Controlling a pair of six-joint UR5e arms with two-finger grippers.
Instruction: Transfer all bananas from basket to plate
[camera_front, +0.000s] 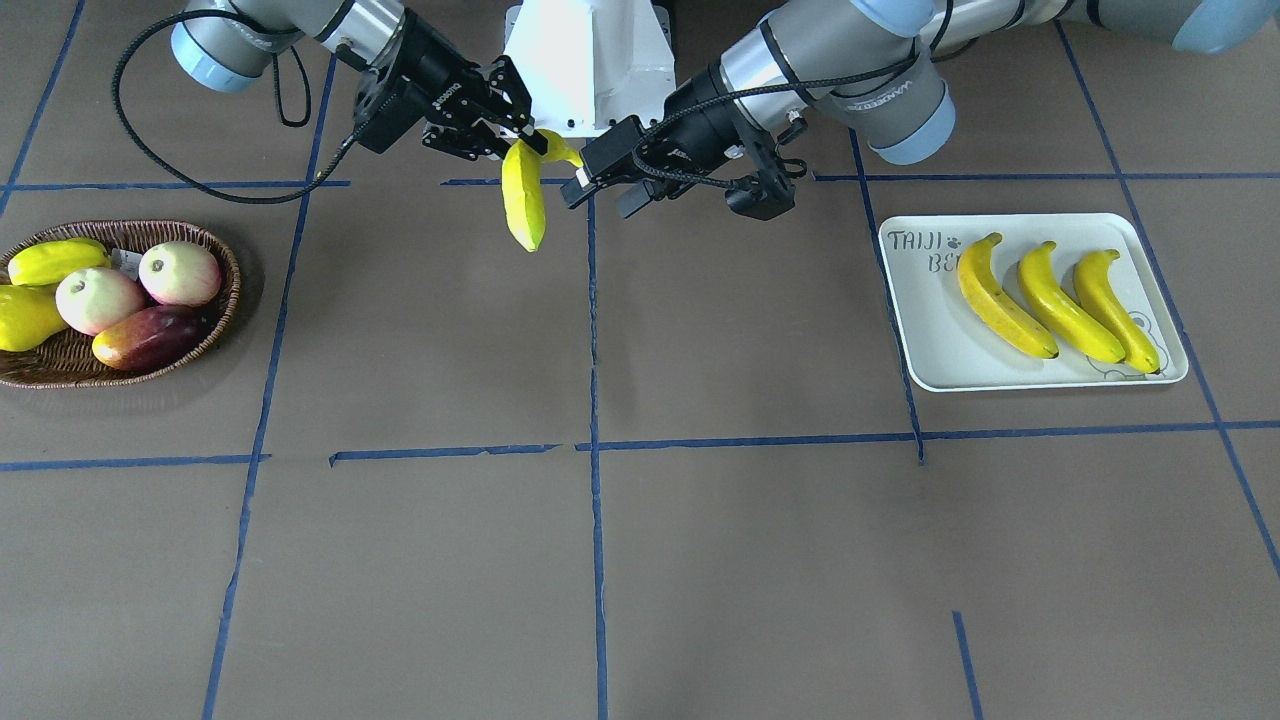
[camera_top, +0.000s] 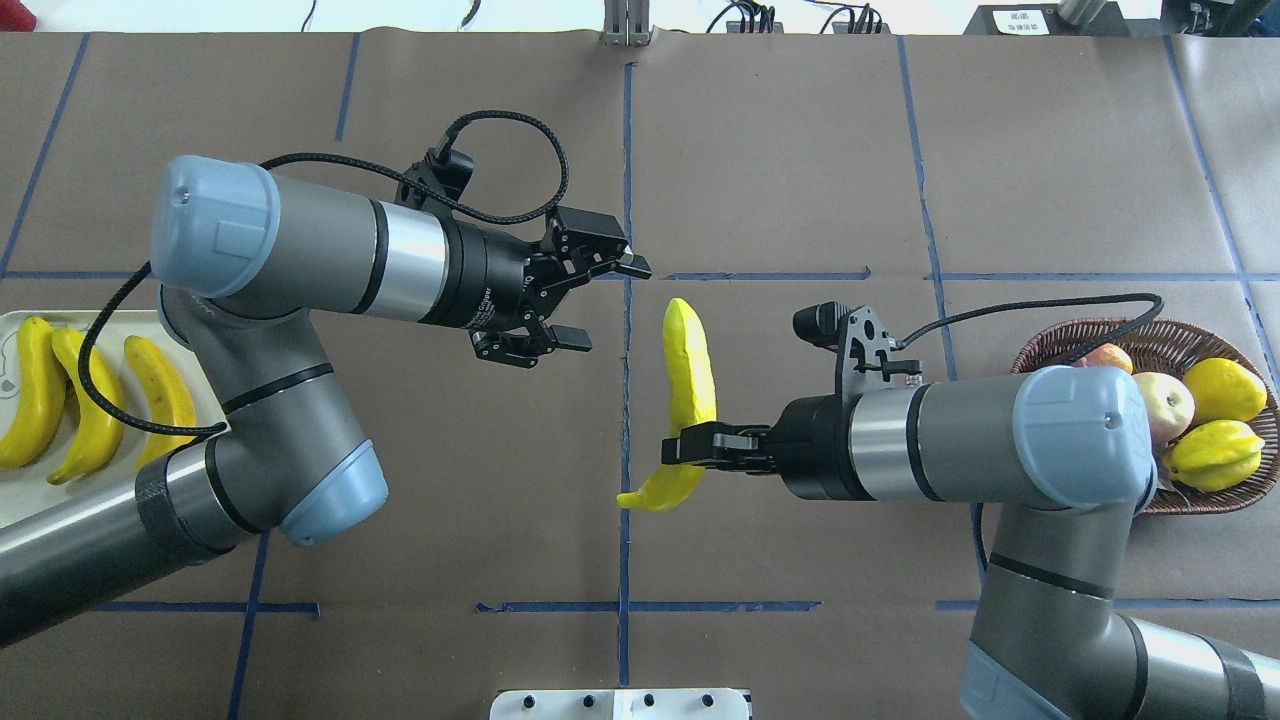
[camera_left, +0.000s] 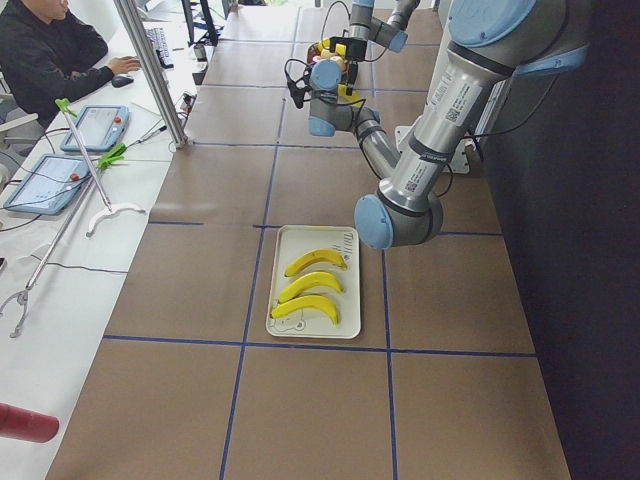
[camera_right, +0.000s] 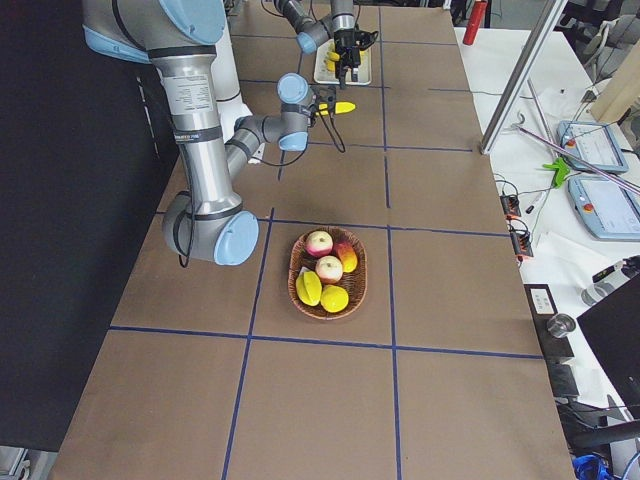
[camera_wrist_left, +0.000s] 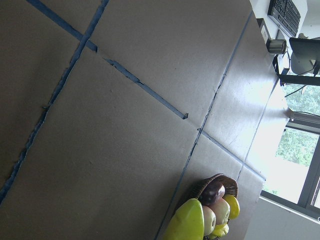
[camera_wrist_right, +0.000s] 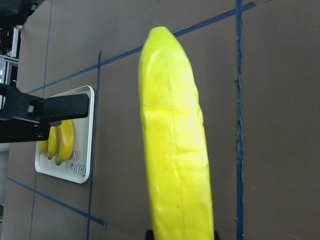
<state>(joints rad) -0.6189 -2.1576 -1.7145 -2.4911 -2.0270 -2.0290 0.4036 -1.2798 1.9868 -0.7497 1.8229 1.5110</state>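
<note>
Overhead exterior view, centre of the frame: the right gripper (camera_top: 685, 447) is clamped on a long, curved, glossy yellow banana (camera_top: 690, 380) near its stem end and holds it over the blue tape line that runs up the middle of the brown paper-covered table (camera_top: 800, 150). Just to the upper left of it, the left gripper (camera_top: 610, 305) has its jaws spread wide with nothing between them, its fingertips near the banana's far tip but apart from it. In the front-facing view, three more yellow bananas (camera_front: 1068, 303) lie side by side, slanted, on the white rounded-rectangle plate (camera_front: 925, 340) with grey lettering at the right of the frame. At the left edge of that frame sits the shallow oval brown wicker basket (camera_front: 225, 290), well apart from the plate, holding two round pink-white apples (camera_front: 98, 298), a red-and-yellow mango (camera_front: 150, 337) and two plump yellow fruits (camera_front: 55, 260).
</note>
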